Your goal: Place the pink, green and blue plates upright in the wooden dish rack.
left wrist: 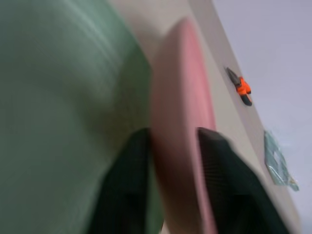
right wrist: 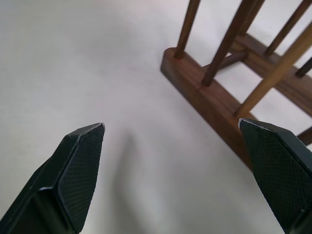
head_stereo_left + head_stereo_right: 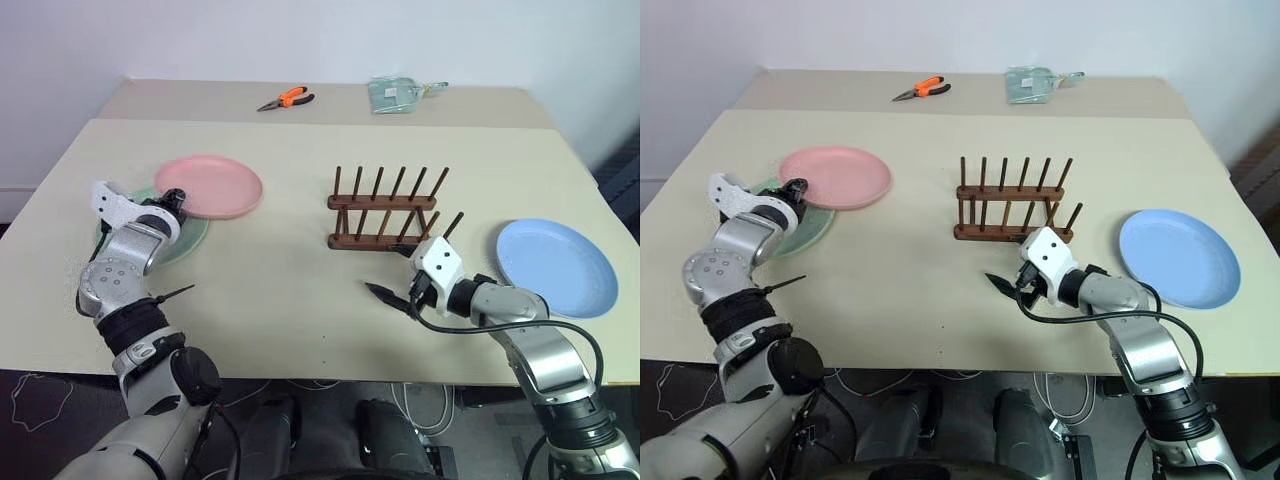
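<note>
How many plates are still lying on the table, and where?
3. The pink plate is at the table's left, overlapping the green plate beneath it, its rim between the left gripper's fingers. The blue plate lies flat on the right. The rack holds none.

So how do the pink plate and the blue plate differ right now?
The pink plate sits on the robot's left, its near edge overlapping the green plate; the blue plate lies alone on the right, flat on the table. The left gripper is closing on the pink plate's rim; the blue plate is untouched, and the open right gripper faces the wooden dish rack. Both are round, similar in size, and not yet racked.
</note>
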`<state>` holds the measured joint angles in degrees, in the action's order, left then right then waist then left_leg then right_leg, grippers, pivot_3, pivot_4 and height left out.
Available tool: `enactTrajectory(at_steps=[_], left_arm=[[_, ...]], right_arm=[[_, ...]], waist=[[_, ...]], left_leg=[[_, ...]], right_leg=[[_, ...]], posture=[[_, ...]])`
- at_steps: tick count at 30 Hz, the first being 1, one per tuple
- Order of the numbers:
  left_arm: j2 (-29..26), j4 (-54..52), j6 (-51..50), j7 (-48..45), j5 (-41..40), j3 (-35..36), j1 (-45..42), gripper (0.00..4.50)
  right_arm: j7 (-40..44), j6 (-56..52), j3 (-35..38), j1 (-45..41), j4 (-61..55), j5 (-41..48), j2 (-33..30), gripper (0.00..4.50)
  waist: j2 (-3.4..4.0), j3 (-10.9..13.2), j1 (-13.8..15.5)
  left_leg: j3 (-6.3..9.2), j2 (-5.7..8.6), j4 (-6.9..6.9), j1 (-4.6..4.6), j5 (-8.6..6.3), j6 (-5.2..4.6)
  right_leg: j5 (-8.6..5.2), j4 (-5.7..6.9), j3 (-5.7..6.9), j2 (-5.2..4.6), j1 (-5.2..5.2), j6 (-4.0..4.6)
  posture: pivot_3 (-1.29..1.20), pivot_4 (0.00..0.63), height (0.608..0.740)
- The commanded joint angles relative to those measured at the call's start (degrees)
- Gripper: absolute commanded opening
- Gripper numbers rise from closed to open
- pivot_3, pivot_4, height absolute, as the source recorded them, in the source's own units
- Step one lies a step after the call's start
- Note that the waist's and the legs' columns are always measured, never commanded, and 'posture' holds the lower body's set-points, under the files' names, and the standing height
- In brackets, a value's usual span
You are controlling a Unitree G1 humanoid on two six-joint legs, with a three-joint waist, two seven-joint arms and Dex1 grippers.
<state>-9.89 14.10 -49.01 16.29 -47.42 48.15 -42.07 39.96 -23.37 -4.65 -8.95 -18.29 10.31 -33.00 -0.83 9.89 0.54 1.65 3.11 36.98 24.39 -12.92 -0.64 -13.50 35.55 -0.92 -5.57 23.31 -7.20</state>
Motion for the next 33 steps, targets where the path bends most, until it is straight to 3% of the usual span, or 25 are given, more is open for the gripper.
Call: enactTrajectory(at_steps=[1, 5, 8, 14, 19, 24, 27, 31, 33], left_arm=[[-1.6, -0.5, 1.9, -0.3, -2.8, -0.1, -1.8, 0.02], [-1.8, -10.8, 1.6, -7.2, -3.7, -7.5, -0.1, 0.02], [-0.6, -16.9, 0.2, -8.7, -3.5, -13.8, 0.2, 0.02], [1.4, -23.0, -0.1, -10.0, 3.6, -30.8, -2.6, 0.02], [3.5, -23.3, 1.3, -10.4, 7.2, -37.6, -5.5, 0.02], [6.5, -23.6, 0.4, -10.1, 7.4, -38.8, -7.3, 0.02], [7.0, -24.3, 0.0, -10.5, 7.6, -39.0, -7.1, 0.00], [7.0, -24.5, -0.3, -11.4, 7.4, -38.9, -6.4, 0.00], [7.8, -24.4, -0.3, -11.7, 6.0, -37.7, -6.2, 0.78]], right_arm=[[-0.4, 0.6, 2.7, -0.2, -3.1, 1.3, -0.3, 4.50], [1.5, -2.6, 7.3, -0.5, -7.9, 4.4, -4.0, 4.50], [1.1, -1.1, 6.3, -5.0, -9.9, 2.3, -5.7, 4.50], [-2.6, 11.8, -4.0, -21.0, -3.1, -14.1, -6.1, 4.50], [-4.1, 20.8, -10.3, -26.6, 4.4, -24.8, -6.6, 4.50], [-7.5, 25.4, -12.2, -27.8, 10.2, -33.8, -6.8, 4.50], [-9.1, 26.4, -11.7, -27.8, 11.7, -36.7, -6.5, 3.67], [-10.6, 27.1, -10.6, -27.4, 11.7, -38.6, -6.4, 1.57], [-10.9, 27.6, -10.2, -27.2, 11.7, -39.2, -6.6, 0.54]], waist=[[-0.05, 0.0, 0.0], [-0.14, 0.1, 0.2], [-0.15, 0.1, 0.2], [-0.13, 0.1, 0.0], [-0.13, 0.1, 0.1], [-0.14, 0.1, 0.1], [-0.14, 0.1, -0.1], [-0.14, 0.1, -0.1], [-0.14, 0.1, -0.1]], left_leg=[[0.00, 0.00, 0.00, 0.00, 0.00, 0.00], [0.00, 0.00, 0.00, 0.05, 0.00, 0.02], [0.01, 0.00, 0.00, 0.03, -0.01, 0.03], [-0.02, 0.00, -0.02, 0.00, 0.01, 0.05], [-0.03, 0.03, -0.06, 0.03, 0.07, 0.13], [-0.03, 0.04, -0.05, 0.05, 0.21, 0.35], [-0.03, 0.03, -0.05, 0.04, 0.23, 0.38], [-0.02, 0.03, -0.05, 0.04, 0.24, 0.39], [-0.02, 0.03, -0.05, 0.04, 0.24, 0.39]], right_leg=[[0.00, 0.01, 0.00, 0.00, 0.00, 0.00], [0.00, -0.01, -0.01, -0.01, 0.02, 0.00], [0.00, -0.08, -0.01, -0.03, -0.04, 0.02], [0.00, -0.06, -0.03, -0.01, -0.01, 0.04], [0.00, -0.09, -0.03, 0.00, 0.01, 0.02], [0.00, -0.11, -0.03, 0.00, 0.01, 0.02], [0.00, -0.08, -0.04, 0.00, 0.02, 0.02], [0.00, -0.06, -0.03, 0.02, 0.02, 0.02], [0.00, -0.06, -0.03, 0.02, 0.02, 0.02]], posture=[[0.00, 0.150, 0.738], [0.00, 0.150, 0.738], [0.00, 0.150, 0.738], [0.00, 0.150, 0.738], [0.00, 0.150, 0.738], [0.00, 0.150, 0.738], [0.00, 0.150, 0.738], [0.00, 0.150, 0.738], [0.00, 0.150, 0.738]])
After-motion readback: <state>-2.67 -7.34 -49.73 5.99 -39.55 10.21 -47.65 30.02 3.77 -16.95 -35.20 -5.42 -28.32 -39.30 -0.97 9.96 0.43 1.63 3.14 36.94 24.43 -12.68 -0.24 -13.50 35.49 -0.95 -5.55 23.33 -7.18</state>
